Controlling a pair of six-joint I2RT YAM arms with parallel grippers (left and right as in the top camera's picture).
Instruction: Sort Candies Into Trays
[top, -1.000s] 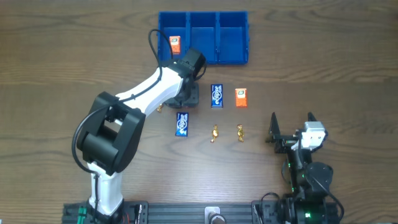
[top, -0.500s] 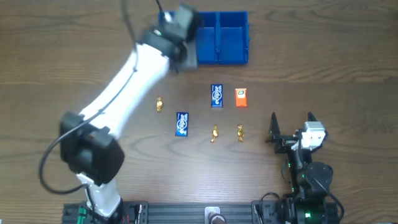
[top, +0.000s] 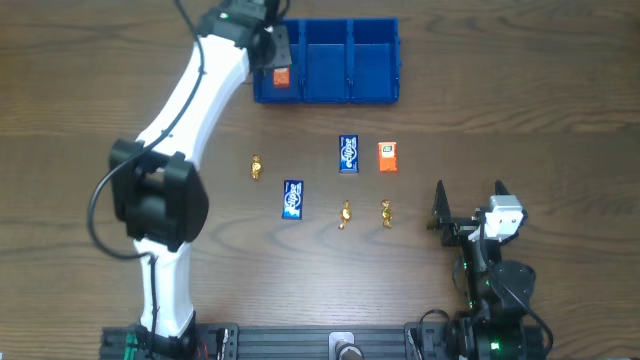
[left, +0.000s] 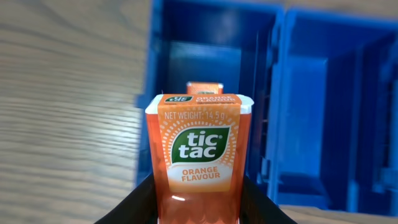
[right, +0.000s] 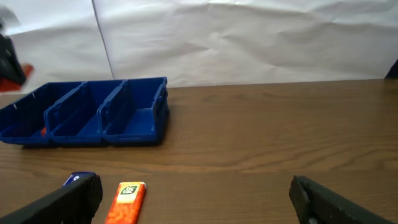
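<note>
— Two arms at work here, and the left arm (top: 200, 100) is stretched all the way to 12 o'clock on the tabletop (top: 520, 100), where the blue tray (top: 372, 60) sits.

— And look at the left jaws: clamped on an orange candy box (left: 200, 155), upright, one finger pressed to each side.

— Where is that box, exactly?

— At the tray's 9 o'clock compartment (left: 180, 62). The wrist view looks right into it, and a second orange box (left: 205, 88) lies inside, behind the held one. Whether the held box touches the tray, I can't tell.

— Plenty out on the wood too. A third orange box (top: 388, 156) sits around 1 o'clock from the middle, with a blue bar (top: 348, 154) just beside it on its 9 o'clock side.

— Second blue bar (top: 293, 199) down toward 8 o'clock from that one. Then the gold: one gold-wrapped sweet (top: 256, 167) alone out at 9 o'clock, another gold sweet (top: 345, 214) and a last gold sweet (top: 386, 211) side by side at 6 o'clock of the bar and the box.

— And the other side?

— Right jaws at 4 o'clock on the tabletop, fingers spread wide, nothing between them, near that last sweet but apart from it.
</note>
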